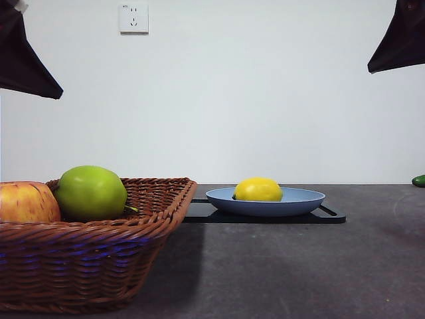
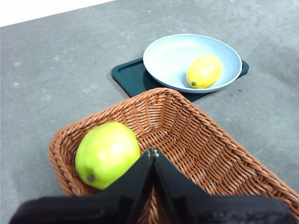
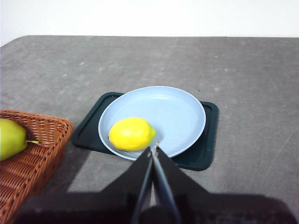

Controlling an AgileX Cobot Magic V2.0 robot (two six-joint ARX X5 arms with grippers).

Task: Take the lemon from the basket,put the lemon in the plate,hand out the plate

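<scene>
The yellow lemon (image 1: 258,189) lies in the pale blue plate (image 1: 302,201), which sits on a flat black tray (image 1: 332,216). The lemon (image 2: 203,71) and plate (image 2: 168,56) also show in the left wrist view, and the lemon (image 3: 131,134) and plate (image 3: 180,112) in the right wrist view. The brown wicker basket (image 1: 99,266) stands at the front left. My left gripper (image 2: 153,151) is shut and empty above the basket (image 2: 187,135). My right gripper (image 3: 153,147) is shut and empty, raised to the right of the plate. Both arms show only as dark tips at the front view's top corners.
A green apple (image 1: 90,193) and a red-yellow apple (image 1: 26,203) lie in the basket. A small green thing (image 1: 418,180) lies at the far right table edge. A wall socket (image 1: 133,18) is on the white wall behind.
</scene>
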